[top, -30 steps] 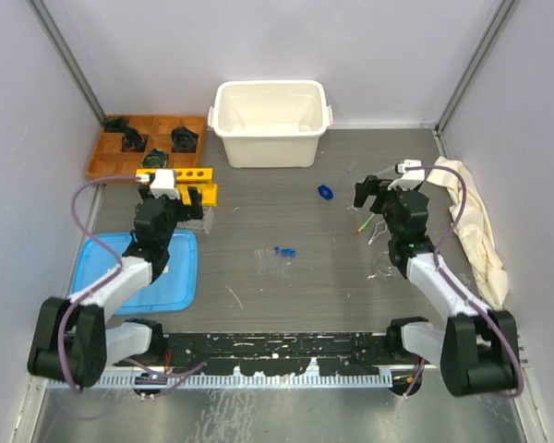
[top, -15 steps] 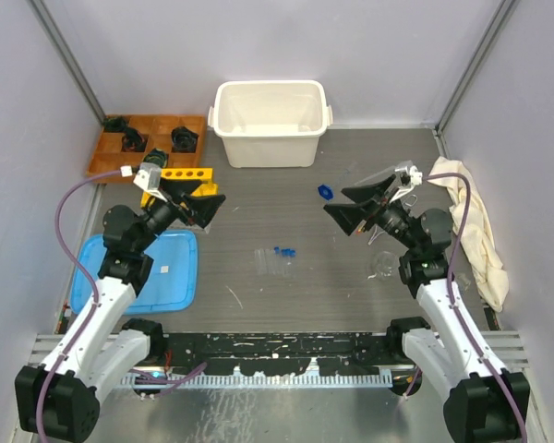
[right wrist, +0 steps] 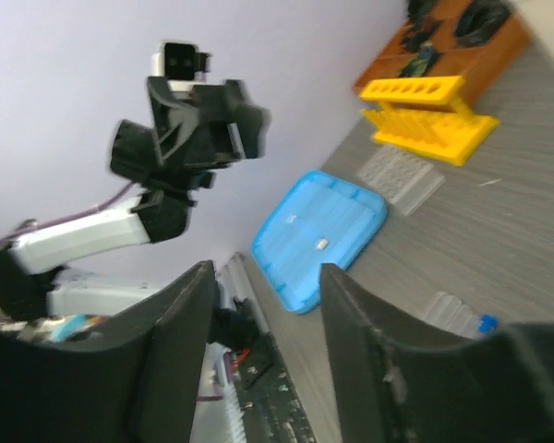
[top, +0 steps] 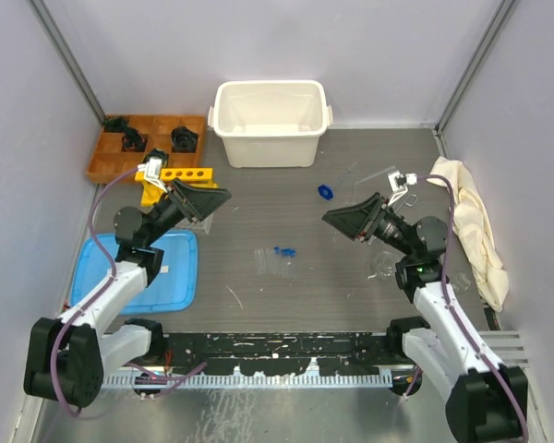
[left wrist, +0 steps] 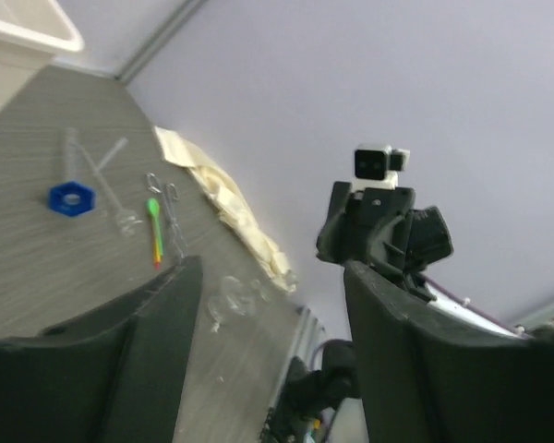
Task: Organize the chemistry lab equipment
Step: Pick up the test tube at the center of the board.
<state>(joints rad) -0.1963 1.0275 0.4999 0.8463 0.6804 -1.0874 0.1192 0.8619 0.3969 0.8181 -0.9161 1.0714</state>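
In the top view, my left gripper (top: 217,197) hangs open and empty above the table, in front of the yellow tube rack (top: 186,173). My right gripper (top: 337,220) is also raised, open and empty, facing the left one. Small glass tubes (top: 271,263) with tiny blue caps (top: 283,250) lie between them. A measuring cylinder with a blue base (top: 325,192) lies further back, and the glass flask (top: 384,266) sits beside the right arm. The left wrist view shows my left gripper (left wrist: 270,268), the green spoon (left wrist: 153,220), the forceps (left wrist: 172,214) and the flask (left wrist: 231,297). The right wrist view shows my right gripper (right wrist: 266,269) and the rack (right wrist: 425,115).
A white bin (top: 270,120) stands at the back centre, and an orange tray (top: 106,159) of black parts at the back left. A blue tray (top: 171,277) lies under the left arm. A cream cloth (top: 471,221) is bunched along the right wall.
Both grippers have risen higher and turned to face each other across the middle. The right jaws have narrowed by about half.
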